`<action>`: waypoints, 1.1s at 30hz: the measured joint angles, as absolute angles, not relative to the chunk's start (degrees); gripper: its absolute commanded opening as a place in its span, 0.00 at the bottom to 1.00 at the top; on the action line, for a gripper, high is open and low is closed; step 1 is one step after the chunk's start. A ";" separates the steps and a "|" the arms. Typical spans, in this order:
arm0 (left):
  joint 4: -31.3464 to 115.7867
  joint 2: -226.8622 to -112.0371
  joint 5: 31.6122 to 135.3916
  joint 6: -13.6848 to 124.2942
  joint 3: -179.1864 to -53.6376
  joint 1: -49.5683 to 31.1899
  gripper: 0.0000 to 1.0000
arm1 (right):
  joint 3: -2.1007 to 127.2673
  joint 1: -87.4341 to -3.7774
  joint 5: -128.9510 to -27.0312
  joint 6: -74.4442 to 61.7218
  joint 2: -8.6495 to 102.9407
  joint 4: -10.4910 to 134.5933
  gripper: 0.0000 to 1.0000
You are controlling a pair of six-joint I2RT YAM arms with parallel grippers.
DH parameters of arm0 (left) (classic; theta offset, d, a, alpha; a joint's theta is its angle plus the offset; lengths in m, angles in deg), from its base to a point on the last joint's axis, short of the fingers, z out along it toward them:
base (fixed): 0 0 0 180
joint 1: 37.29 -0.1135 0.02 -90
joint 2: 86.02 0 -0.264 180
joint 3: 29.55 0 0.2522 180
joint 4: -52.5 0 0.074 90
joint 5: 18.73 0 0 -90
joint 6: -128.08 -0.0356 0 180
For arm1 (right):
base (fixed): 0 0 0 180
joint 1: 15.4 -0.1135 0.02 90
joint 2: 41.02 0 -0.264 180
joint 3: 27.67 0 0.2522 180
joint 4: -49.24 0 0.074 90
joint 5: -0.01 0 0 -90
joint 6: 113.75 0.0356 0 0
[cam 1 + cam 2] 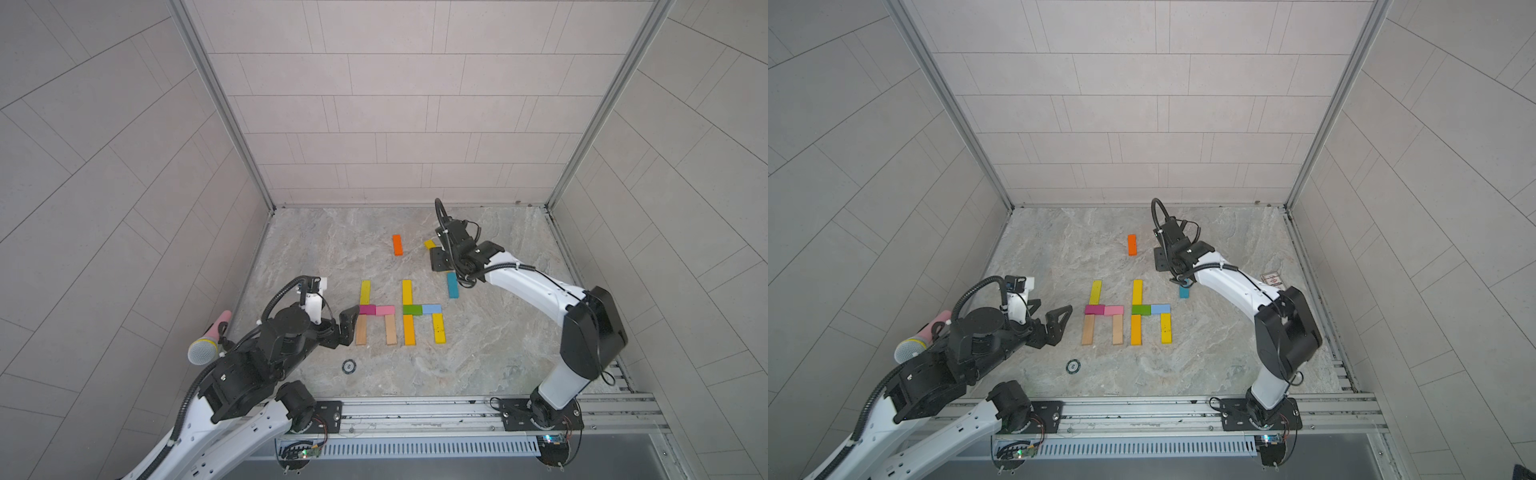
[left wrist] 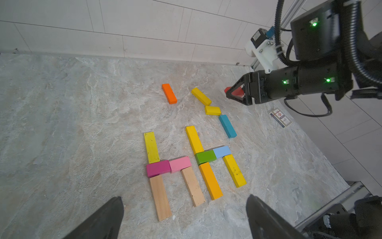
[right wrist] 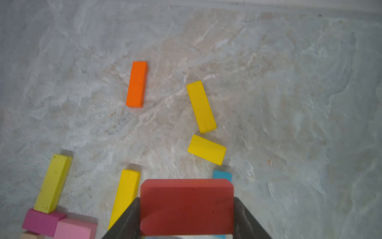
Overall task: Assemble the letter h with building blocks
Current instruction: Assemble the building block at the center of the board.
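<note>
Two h shapes of building blocks lie mid-table. One is a lime bar (image 1: 365, 292), a magenta (image 1: 367, 309) and a pink (image 1: 385, 310) half-bar and two wood bars (image 1: 361, 330). The other is yellow (image 1: 407, 291), green (image 1: 412, 309), light blue (image 1: 432, 308), amber (image 1: 409, 329) and yellow (image 1: 438, 328). Loose behind them lie an orange bar (image 1: 397, 244), two yellow bars (image 3: 201, 106) (image 3: 206, 150) and a teal bar (image 1: 452, 285). My right gripper (image 3: 187, 204) hangs above the loose ones, shut on a red block (image 3: 187, 207). My left gripper (image 2: 185, 197) stands open, empty, beside the wood bars.
A microphone (image 1: 205, 347) sits by the left arm. A small round black disc (image 1: 348, 365) lies near the front. A printed white card (image 1: 1272, 279) lies at the right, under the right arm. Tiled walls close three sides; a metal rail (image 1: 415, 409) runs along the front.
</note>
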State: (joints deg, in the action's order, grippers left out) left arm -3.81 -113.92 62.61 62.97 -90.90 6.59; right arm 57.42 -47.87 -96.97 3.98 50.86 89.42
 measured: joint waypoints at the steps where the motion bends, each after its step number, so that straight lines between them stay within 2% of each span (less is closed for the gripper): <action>1: -3.61 -114.31 63.48 62.82 -90.90 6.57 1.00 | 54.69 -48.00 -97.17 4.55 48.91 89.48 0.56; 8: -3.02 -116.70 68.07 62.20 -90.90 6.57 1.00 | 36.20 -48.79 -98.11 9.53 37.15 90.42 0.56; 13: -2.15 -117.13 71.76 61.53 -90.86 6.57 1.00 | 29.66 -50.54 -98.20 12.18 36.72 88.54 0.56; 20: -0.90 -121.59 78.61 60.54 -90.86 6.57 1.00 | 29.03 -52.16 -98.53 14.06 41.92 84.26 0.56; 33: -0.57 -122.58 81.21 60.08 -90.86 6.55 1.00 | 32.40 -52.24 -101.04 15.19 49.70 81.50 0.55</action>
